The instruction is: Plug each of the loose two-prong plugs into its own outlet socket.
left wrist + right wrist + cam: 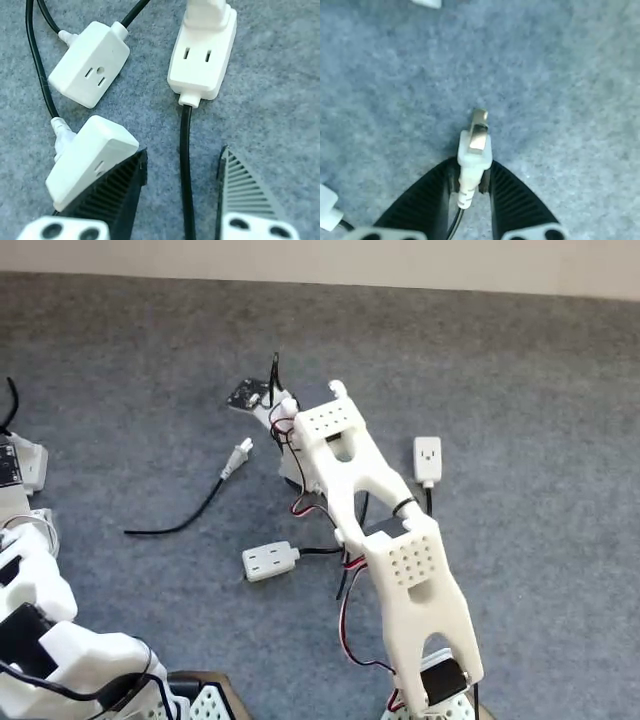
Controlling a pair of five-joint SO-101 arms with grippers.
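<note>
My right gripper (pixel 472 169) clenches a two-prong plug (pixel 476 145) by its narrow body; it could twist, misaligning the prongs. My left gripper (pixel 183 150) hangs released.

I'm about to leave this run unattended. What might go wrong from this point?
The right fingers pinch the white two-prong plug only at its cord end, so it may pivot when pushed into a socket. The open left fingers straddle a black cord, one beside a white socket block; closing might snag the cord or shove the block.
</note>
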